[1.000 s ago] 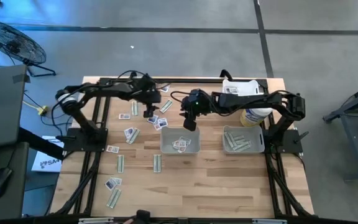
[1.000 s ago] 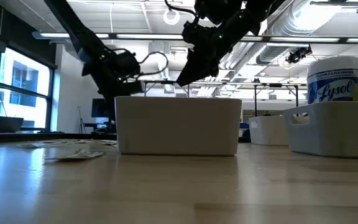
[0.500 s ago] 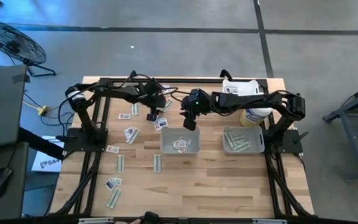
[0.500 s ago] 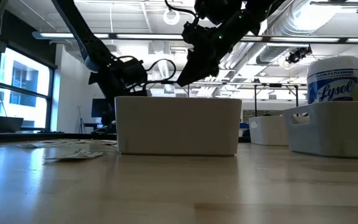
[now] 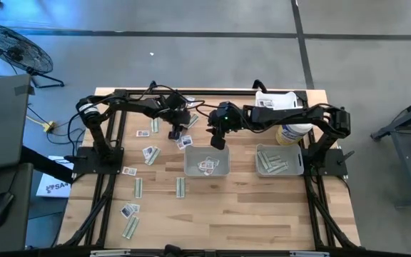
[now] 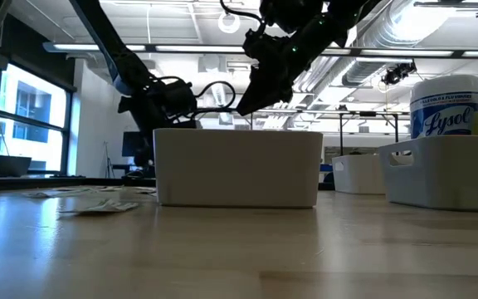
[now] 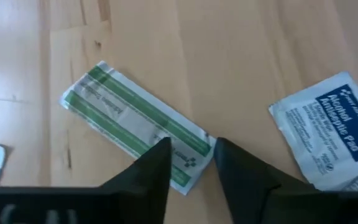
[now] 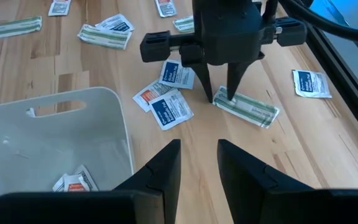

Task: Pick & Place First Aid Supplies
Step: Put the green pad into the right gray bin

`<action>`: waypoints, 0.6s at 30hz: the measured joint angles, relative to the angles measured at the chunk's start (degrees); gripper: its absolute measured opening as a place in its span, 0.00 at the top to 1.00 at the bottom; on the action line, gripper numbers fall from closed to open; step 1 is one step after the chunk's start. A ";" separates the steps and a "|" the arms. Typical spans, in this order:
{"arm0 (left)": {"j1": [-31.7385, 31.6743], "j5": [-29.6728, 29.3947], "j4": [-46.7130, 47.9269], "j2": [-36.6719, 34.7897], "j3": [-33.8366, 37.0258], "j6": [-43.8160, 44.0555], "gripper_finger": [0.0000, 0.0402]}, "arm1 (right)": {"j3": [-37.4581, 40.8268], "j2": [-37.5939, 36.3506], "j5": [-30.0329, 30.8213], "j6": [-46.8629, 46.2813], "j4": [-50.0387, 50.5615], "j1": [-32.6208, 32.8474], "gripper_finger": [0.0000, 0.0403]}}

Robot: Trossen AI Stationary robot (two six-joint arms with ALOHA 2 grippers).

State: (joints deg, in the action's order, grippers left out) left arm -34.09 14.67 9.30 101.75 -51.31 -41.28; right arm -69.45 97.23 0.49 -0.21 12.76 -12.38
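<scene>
Small first aid packets lie scattered flat on the left half of the wooden table (image 5: 155, 214). A long green-striped strip packet (image 7: 129, 121) lies flat near the far middle, beside a white squarish packet (image 7: 325, 137). My left gripper (image 7: 191, 158) points steeply down at it, open, one finger on each side of the strip's near end (image 8: 224, 96). My right gripper (image 8: 199, 165) hangs open and empty by the far edge of the middle grey tray (image 5: 186, 160), which holds a few white packets. My left gripper has its fingertips (image 7: 161, 149) at the strip's end (image 7: 188, 163), coming from above on a slant and lying across the strip. The strip lies flat on the table. Whether the tips touch it I cannot tell.
A second grey tray (image 5: 260, 163) at the right holds green strips. A white wipes bottle (image 5: 292, 132) stands behind it. More white packets (image 8: 169, 106) lie close to the strip. Strips (image 5: 139, 187) and packets (image 5: 129, 210) dot the near left.
My left gripper has gone down, coming in over the green strip by the middle tray. The strip and the other packets have stayed where they were.
</scene>
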 joint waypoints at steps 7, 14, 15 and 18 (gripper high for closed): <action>0.02 1.19 0.76 0.02 0.12 0.35 0.94 | 0.00 0.00 -0.02 -0.74 0.00 0.00 0.76; 0.02 0.69 0.35 -0.66 0.30 5.56 0.99 | 0.00 -0.01 -0.08 -2.58 0.02 0.03 0.76; 0.04 0.49 0.43 -0.94 0.33 6.20 0.99 | 0.00 0.00 -0.24 -2.77 0.03 0.04 0.76; 0.39 -0.35 1.92 -2.71 0.46 8.54 1.00 | 0.00 0.00 -0.41 -3.77 0.04 0.04 0.76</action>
State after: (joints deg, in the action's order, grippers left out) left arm -33.69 14.32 11.22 99.05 -50.85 -32.73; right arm -69.45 97.23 0.08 -3.98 12.80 -12.34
